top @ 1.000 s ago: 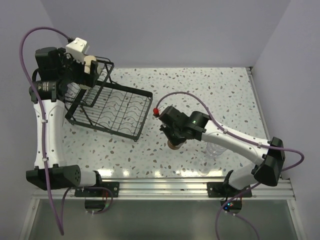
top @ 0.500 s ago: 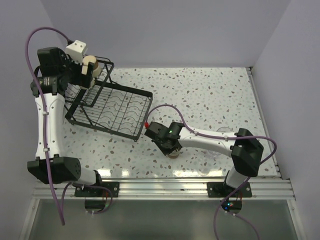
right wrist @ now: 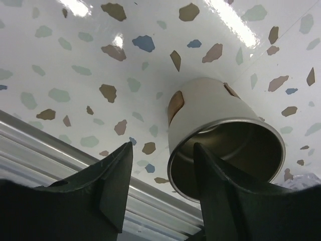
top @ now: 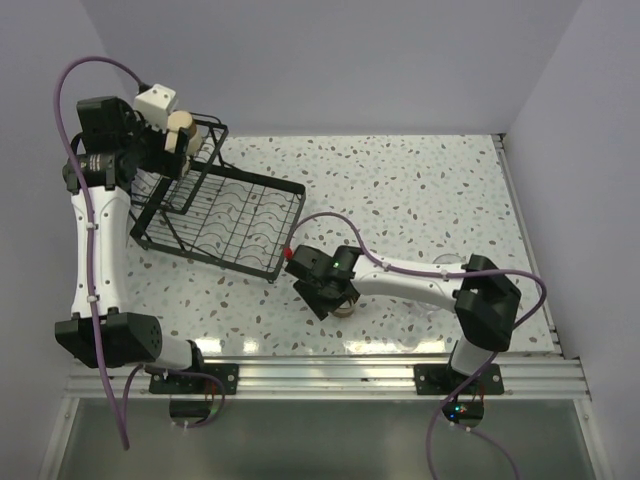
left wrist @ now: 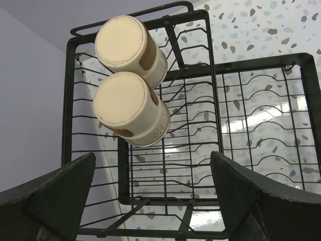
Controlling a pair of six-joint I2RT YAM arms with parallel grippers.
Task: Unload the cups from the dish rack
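Note:
A cream cup with brown patches (right wrist: 210, 120) stands upright on the speckled table, and also shows in the top view (top: 349, 305). My right gripper (right wrist: 163, 148) (top: 335, 296) is open over it. One finger reaches into the cup's mouth; the other stands clear of the wall. Two more cream cups (left wrist: 131, 44) (left wrist: 131, 108) lie bottoms toward me in the raised tier of the black wire dish rack (left wrist: 251, 65) (top: 240, 215). My left gripper (left wrist: 153, 160) (top: 165, 150) hangs wide open just before them, holding nothing.
The aluminium rail (right wrist: 50, 145) along the table's near edge runs close to the set-down cup. The rack's flat gridded tray (top: 262, 212) lies just left of my right gripper. The right arm's purple cable (top: 335, 222) arcs above the table.
My right arm swung left and lowered the cream cup onto the table, then its jaws opened off the cup. My left gripper shifted slightly at the rack's raised tier, still open.

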